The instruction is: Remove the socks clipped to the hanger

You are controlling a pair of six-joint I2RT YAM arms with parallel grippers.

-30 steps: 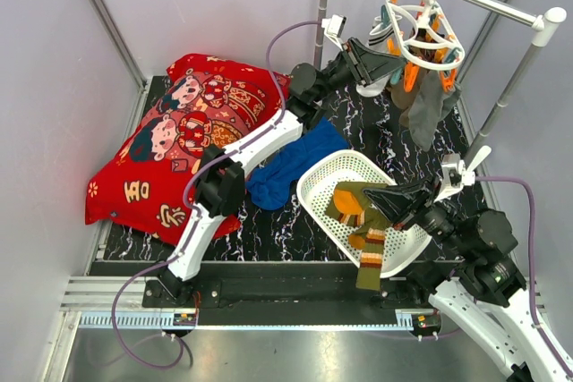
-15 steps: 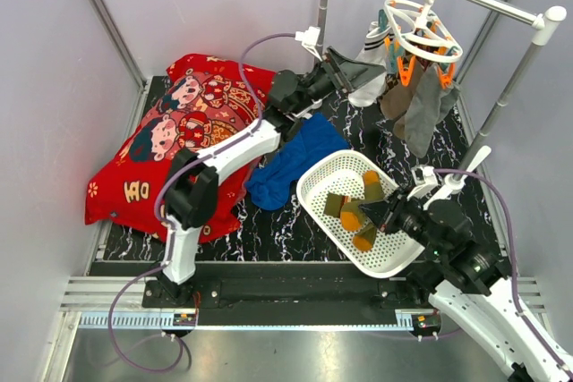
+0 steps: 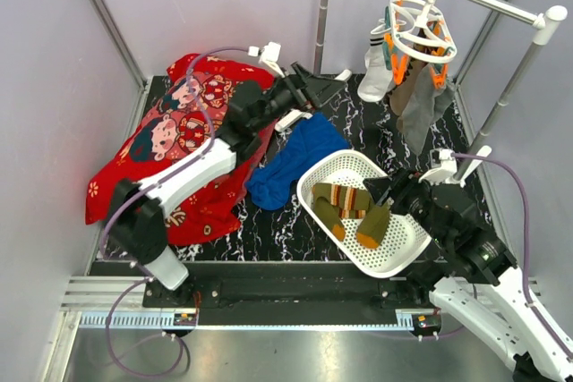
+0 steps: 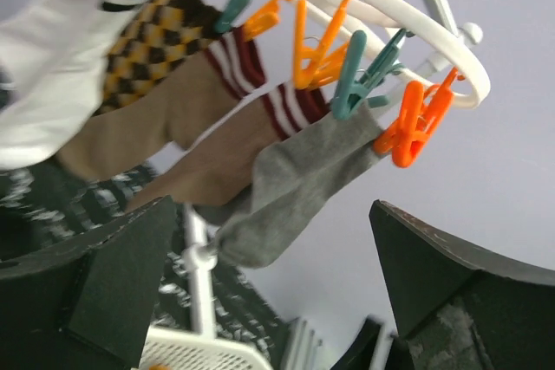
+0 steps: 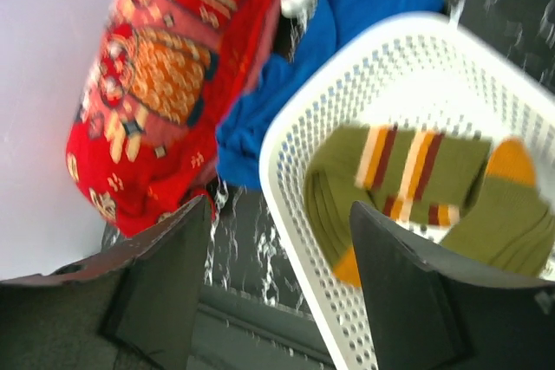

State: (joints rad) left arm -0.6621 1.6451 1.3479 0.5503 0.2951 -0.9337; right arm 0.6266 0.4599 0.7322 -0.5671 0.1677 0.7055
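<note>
Bright, even light (wrist views blurred).

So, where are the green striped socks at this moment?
They lie inside the white basket, right of centre in the top view, just left of the right gripper; the blue cloth lies at the basket's left.

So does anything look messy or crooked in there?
Yes. The white round plastic clip hanger hangs tilted on its rail, not level, with socks clipped under it. The blue cloth lies crumpled on the table beside the white perforated basket, not folded. Nothing looks spilled or broken.
</note>
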